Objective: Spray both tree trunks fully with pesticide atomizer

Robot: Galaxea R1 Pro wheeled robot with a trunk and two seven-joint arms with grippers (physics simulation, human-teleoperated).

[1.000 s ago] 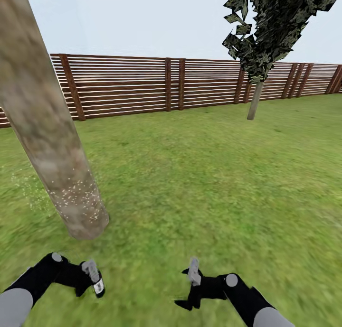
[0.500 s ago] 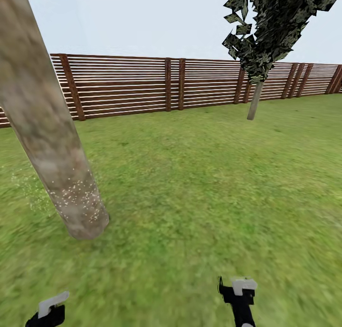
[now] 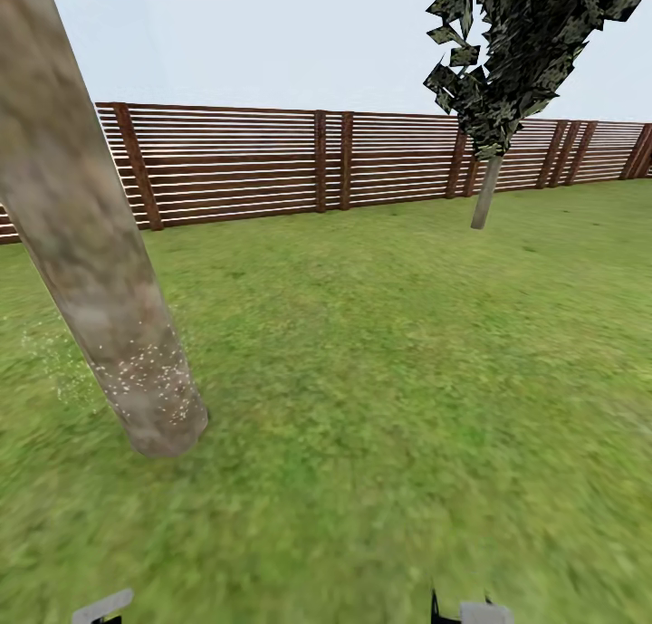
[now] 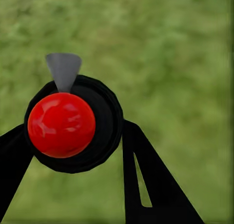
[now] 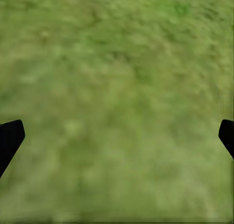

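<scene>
Currently the left hand [image 4: 73,136] grips the pesticide atomizer [image 4: 62,124], red top toward the wrist camera; right hand [image 5: 117,136] is spread, empty. Speckled tree trunk [image 3: 136,370] stands ahead-left, nearer the left hand.

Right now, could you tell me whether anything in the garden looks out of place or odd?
The near tree trunk carries pale speckles on its lower part alone, and some lie on the grass to its left. The left pincer holds the pesticide atomizer. Nothing else stands out.
</scene>
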